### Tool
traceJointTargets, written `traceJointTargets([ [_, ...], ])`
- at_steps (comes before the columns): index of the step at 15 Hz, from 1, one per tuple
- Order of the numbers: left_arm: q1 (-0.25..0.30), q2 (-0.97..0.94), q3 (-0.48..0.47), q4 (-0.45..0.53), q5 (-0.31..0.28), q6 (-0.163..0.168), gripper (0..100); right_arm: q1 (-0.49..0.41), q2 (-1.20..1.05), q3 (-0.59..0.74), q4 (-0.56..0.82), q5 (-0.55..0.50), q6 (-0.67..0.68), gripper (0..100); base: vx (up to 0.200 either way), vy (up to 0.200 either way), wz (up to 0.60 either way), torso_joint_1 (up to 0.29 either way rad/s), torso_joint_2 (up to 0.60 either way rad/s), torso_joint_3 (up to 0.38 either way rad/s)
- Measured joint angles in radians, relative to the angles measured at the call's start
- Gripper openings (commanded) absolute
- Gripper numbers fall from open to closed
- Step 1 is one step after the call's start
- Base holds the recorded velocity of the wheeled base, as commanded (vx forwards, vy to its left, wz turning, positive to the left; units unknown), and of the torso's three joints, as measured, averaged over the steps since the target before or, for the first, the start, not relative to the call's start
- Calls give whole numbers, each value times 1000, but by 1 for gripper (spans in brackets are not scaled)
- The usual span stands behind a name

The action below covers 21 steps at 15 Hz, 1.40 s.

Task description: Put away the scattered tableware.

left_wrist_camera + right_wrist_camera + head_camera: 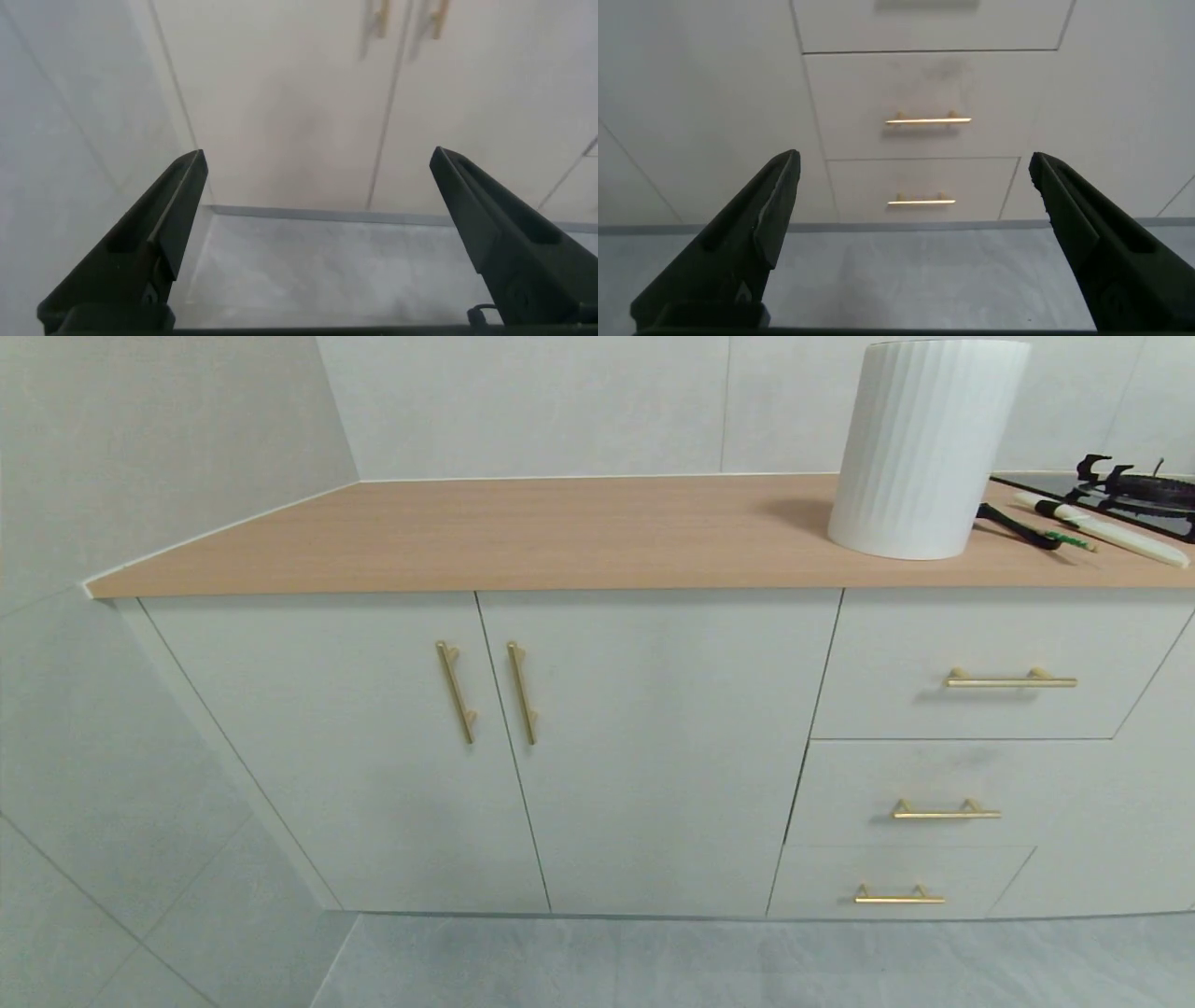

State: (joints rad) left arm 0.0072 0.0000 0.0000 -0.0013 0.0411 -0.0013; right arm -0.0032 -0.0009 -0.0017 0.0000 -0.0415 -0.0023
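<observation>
- Left tool (316,161): black, jaws spread wide, nothing between them.
- Doors (280,103): two pale cabinet doors, shut, straight ahead of the left tool.
- Door handles (378,19): two gold bars, upright, side by side where the doors meet; ahead of the left tool and higher than it.
- Floor (318,271): grey, between the left tool and the foot of the doors; likewise before the right tool.
- Right tool (913,159): black, jaws spread wide, holding nothing.
- Drawers (878,93): a stack of three pale ones, all shut, straight ahead of the right tool.
- Bar handles (928,119): gold, level, one per drawer; the middle and bottom ones sit between the right tool's fingers (757,224) as seen from its wrist.
- Table (523,532): wood-tone top over the doors and drawers, above what both tools face.
- Utensils (1111,532): the task's things; a long white piece, a black-handled piece and a thin green-tipped piece, lying close together on the table over the drawers, on the right tool's side. Exact kind cannot be told.
- Canister (920,448): white, ribbed, upright on the table, just beside the utensils, toward the left tool's side.
- Stove (1134,490): black, just beyond the utensils.
- Wall (523,401): pale tiles behind the table.
</observation>
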Motion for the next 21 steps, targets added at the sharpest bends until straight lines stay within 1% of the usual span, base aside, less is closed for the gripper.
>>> traceJointTargets([
  [7, 0, 0, 0, 0, 0, -1, 100, 0, 0, 0, 0, 0, 0, 100, 0, -200, 0, 0, 4, 3],
  [16, 0, 0, 0, 0, 1, -4, 100, 0, 0, 0, 0, 0, 0, 100, 0, 0, 0, 0, 0, 0],
  [19, 0, 0, 0, 0, 1, -4, 100, 0, 0, 0, 0, 0, 0, 100, 200, 0, 0, -2, 4, 5],
  [21, 0, 0, 0, 0, 2, -4, 100, 0, 0, 0, 0, 0, 0, 100, 0, 0, 0, 0, 0, 0],
])
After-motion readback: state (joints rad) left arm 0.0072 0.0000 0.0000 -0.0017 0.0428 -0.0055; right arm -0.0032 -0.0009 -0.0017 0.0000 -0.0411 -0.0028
